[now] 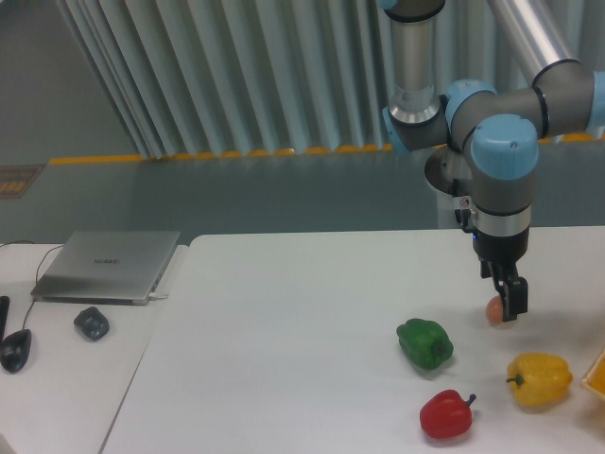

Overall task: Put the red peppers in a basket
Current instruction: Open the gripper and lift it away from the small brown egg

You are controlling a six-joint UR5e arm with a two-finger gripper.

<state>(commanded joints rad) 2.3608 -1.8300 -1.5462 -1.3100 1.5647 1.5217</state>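
Note:
The red pepper (445,414) lies on the white table near the front edge, its dark stem pointing up and right. Only a small orange-yellow corner of the basket (597,373) shows, at the right edge of the view. My gripper (509,310) points straight down over the table, well behind and to the right of the red pepper and apart from it. Its dark fingers are seen side-on, so the gap between them does not show. A small round orange-pink object (493,309) sits right at the fingertips, partly hidden by them.
A green bell pepper (424,342) lies just behind the red one. A yellow bell pepper (539,378) sits between the red pepper and the basket. On the left side table are a closed laptop (107,266) and two computer mice (92,323).

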